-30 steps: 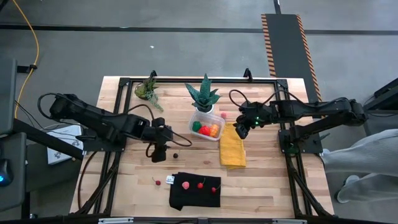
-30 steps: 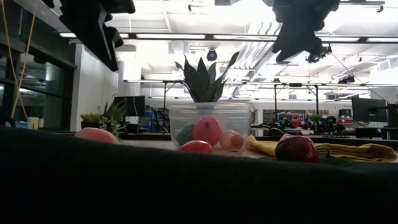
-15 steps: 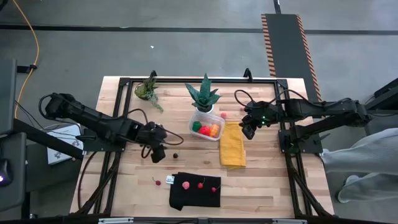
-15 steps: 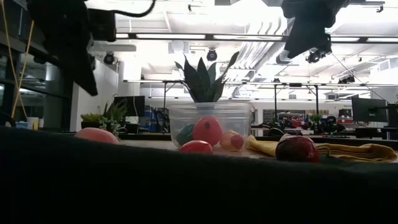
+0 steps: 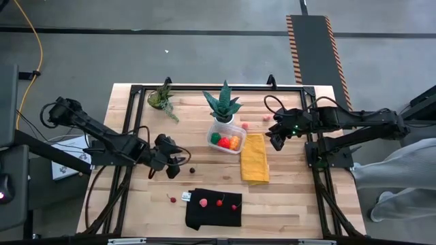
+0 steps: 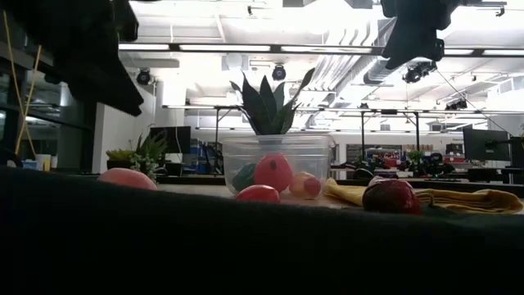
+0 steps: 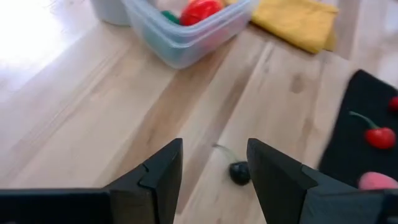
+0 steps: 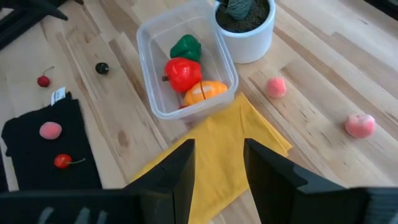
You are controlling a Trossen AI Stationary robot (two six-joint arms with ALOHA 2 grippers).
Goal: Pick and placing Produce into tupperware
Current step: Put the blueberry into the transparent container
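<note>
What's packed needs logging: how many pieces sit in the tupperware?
4: a green piece nearest the pot, a red one in the middle, an orange one toward the cloth, a small red one beside it. Others may hide beneath.

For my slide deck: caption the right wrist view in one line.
Open right gripper above the yellow cloth, facing the tupperware that holds green, red and orange produce.
</note>
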